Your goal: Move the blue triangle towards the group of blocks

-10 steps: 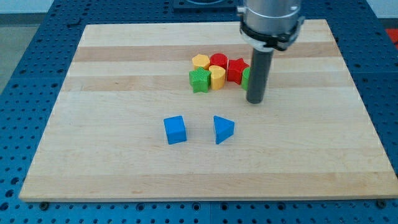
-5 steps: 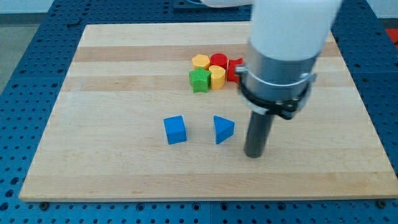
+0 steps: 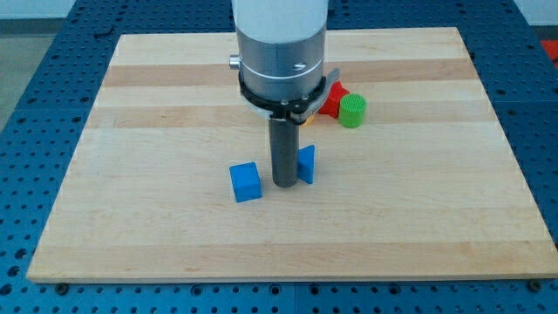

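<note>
The blue triangle (image 3: 307,164) lies near the board's middle, partly hidden behind my rod. My tip (image 3: 283,184) rests on the board right against the triangle's left side, between it and the blue cube (image 3: 246,182). The group of blocks sits toward the view's top; only a red star-shaped block (image 3: 331,101), a green cylinder (image 3: 352,111) and a bit of the yellow heart show, the others are hidden behind the arm's body.
The wooden board (image 3: 131,131) lies on a blue perforated table (image 3: 35,105). The arm's wide grey body (image 3: 281,52) blocks the view of the board's top middle.
My tip has swept from right of the blue triangle, round below it, to its left side. The triangle has shifted slightly up. The arm now hides most of the group.
</note>
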You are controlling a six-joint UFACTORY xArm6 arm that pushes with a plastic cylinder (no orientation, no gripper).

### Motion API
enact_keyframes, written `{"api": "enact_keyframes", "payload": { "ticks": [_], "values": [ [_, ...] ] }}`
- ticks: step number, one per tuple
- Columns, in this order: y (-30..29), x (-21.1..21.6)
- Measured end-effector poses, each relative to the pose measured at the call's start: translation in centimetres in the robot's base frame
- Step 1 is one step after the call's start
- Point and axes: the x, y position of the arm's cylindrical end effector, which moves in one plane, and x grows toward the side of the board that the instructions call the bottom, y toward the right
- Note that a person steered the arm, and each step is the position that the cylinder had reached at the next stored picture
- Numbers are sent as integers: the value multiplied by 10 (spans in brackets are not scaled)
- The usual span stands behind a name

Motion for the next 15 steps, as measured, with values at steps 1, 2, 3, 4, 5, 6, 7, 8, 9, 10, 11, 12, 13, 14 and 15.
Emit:
{"api": "enact_keyframes", "payload": {
  "ticks": [1,2,3,4,5,6,7,8,9,10,11,12,13,14,15],
  "values": [
    [0,-15],
    [1,-36],
    [1,-45],
    [1,-34],
    [7,-8],
    [31,-5],
    [53,-19],
    [66,-27],
    [72,-27],
    [74,-27],
    [74,-27],
    [71,-27],
    [65,-32],
    [63,-48],
    [63,-47]
  ]
}}
